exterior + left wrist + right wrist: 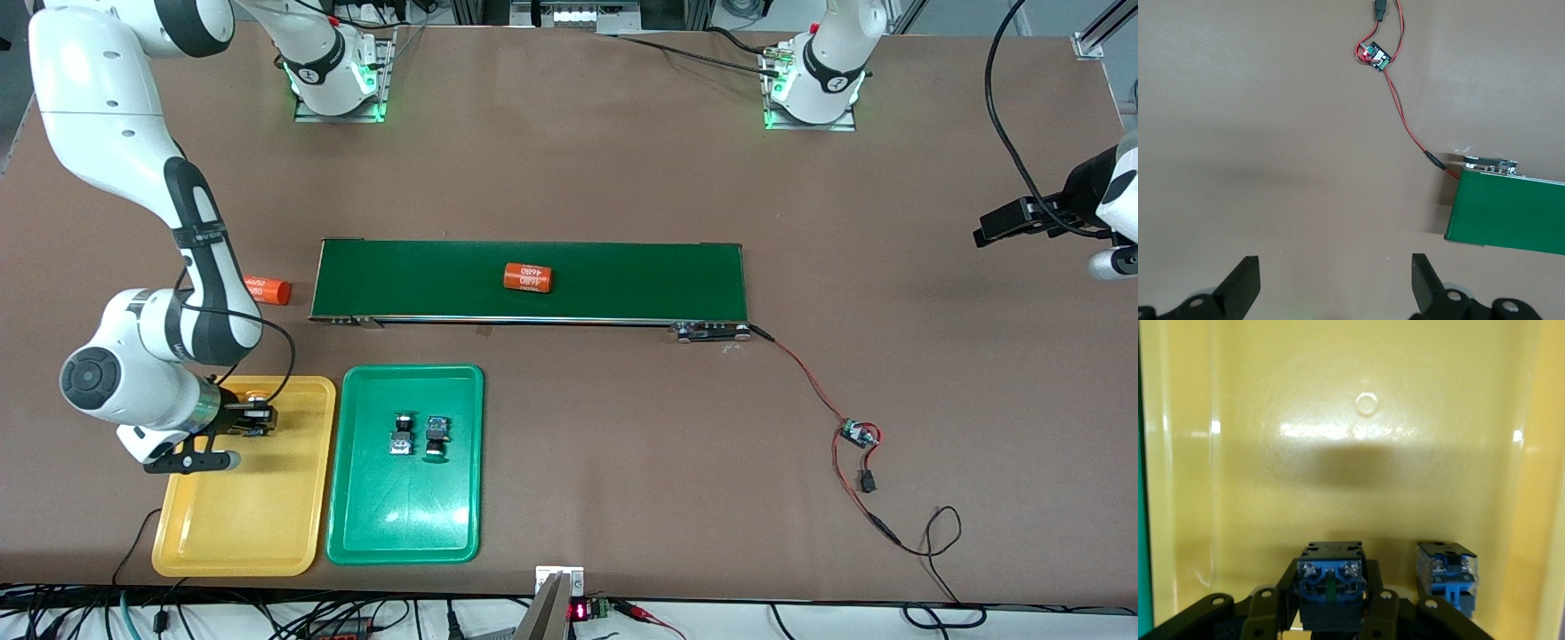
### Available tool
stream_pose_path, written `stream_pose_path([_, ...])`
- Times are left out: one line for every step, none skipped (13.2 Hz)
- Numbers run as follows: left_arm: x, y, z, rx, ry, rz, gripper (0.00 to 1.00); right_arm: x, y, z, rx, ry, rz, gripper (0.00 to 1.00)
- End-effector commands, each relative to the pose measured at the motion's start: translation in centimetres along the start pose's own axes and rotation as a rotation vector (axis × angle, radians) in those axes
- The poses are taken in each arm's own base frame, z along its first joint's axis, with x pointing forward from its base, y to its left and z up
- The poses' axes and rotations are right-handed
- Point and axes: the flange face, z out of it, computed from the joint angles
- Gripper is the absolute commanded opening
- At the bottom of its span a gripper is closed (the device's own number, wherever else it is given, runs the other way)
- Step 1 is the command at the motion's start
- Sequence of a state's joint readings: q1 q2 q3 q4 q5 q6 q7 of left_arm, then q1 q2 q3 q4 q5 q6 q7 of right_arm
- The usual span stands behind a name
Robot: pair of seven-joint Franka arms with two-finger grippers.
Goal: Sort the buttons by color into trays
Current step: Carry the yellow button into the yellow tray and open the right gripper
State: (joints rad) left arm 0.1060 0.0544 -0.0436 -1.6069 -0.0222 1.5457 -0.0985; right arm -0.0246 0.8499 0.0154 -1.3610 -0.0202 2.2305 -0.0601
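Right gripper (1328,613) over yellow tray (258,524), clamped on a button (1330,583); second button (1447,572) lying in that tray just beside. Two more buttons (420,435) side by side in green tray (400,524), next to the yellow one. Left gripper (1331,283) waiting with jaws apart, holding nothing, over bare surface (1258,133) near belt (1511,217) end.

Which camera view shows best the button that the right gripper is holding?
The right wrist view: the button fills the gap in the right gripper, over the yellow tray. In the front view the gripper hides most of it. The left wrist view does not show it.
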Motion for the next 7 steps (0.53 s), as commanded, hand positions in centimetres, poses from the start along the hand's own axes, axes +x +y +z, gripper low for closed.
stream_pose_path([-0.5, 0.9, -0.3, -0.001, 0.009, 0.007, 1.00, 0.6, 0.1, 0.6, -0.006, 0.006, -0.010, 0.20])
stream_pose_path([-0.5, 1.4, -0.6, -0.002, 0.023, 0.017, 1.00, 0.6, 0.1, 0.6, -0.005, 0.006, -0.009, 0.47])
stream_pose_path([-0.4, 1.7, -0.7, -0.003, 0.035, 0.021, 1.00, 0.5, 0.2, 0.7, -0.005, 0.005, -0.008, 0.59])
stream_pose_path([-0.4, 1.8, -0.7, -0.003, 0.038, 0.023, 1.00, 0.5, 0.4, 0.7, -0.003, 0.005, -0.001, 0.83])
stream_pose_path([-0.3, 1.8, -0.7, -0.004, 0.044, 0.023, 1.00, 0.5, 0.8, 0.5, -0.002, 0.006, 0.003, 1.00])
stream_pose_path([-0.3, 1.8, -0.8, -0.004, 0.046, 0.023, 1.00, 0.5, 0.7, 0.1, -0.002, 0.005, 0.001, 1.00])
stream_pose_path([-0.3, 1.8, -0.7, -0.004, 0.044, 0.023, 1.00, 0.6, 0.7, -0.3, -0.004, 0.009, -0.001, 1.00])
